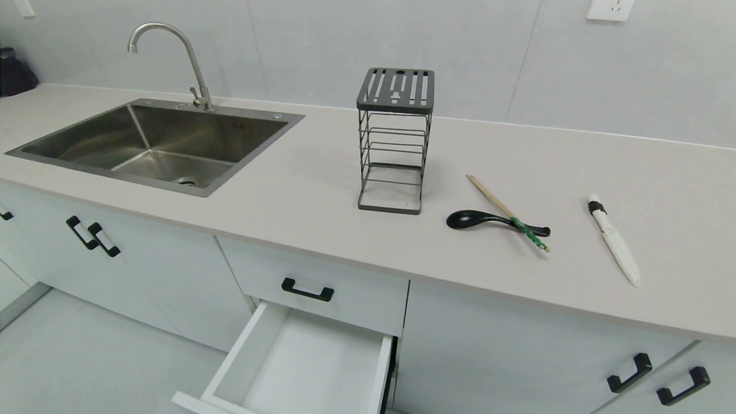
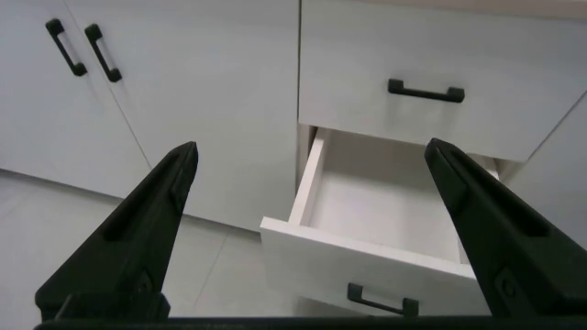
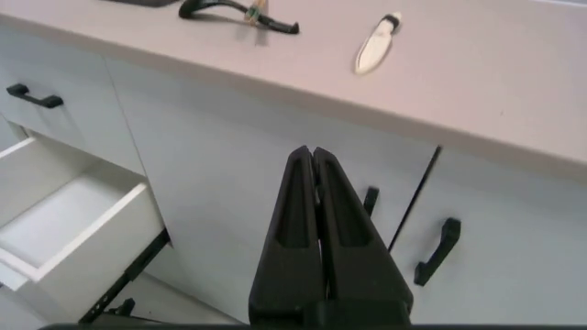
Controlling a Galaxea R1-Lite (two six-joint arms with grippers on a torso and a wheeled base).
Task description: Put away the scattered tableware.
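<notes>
On the counter (image 1: 322, 201) lie a black spoon (image 1: 482, 219), wooden chopsticks (image 1: 505, 210) with green tips crossing its handle, and a white knife (image 1: 614, 242) further right. A dark wire utensil rack (image 1: 395, 141) stands upright left of them. Below the counter edge a white drawer (image 1: 310, 368) is pulled out with nothing in it. My left gripper (image 2: 312, 151) is open in front of that drawer (image 2: 385, 206), holding nothing. My right gripper (image 3: 312, 154) is shut and empty, low before the cabinet doors, with the spoon (image 3: 213, 9), chopsticks (image 3: 258, 11) and knife (image 3: 376, 48) on the counter above it.
A steel sink (image 1: 155, 146) with a tall faucet (image 1: 172, 54) sits at the counter's left. A shut drawer (image 1: 313, 287) with a black handle is above the pulled-out one. Cabinet doors with black handles (image 1: 92, 236) flank both sides. A tiled wall runs behind.
</notes>
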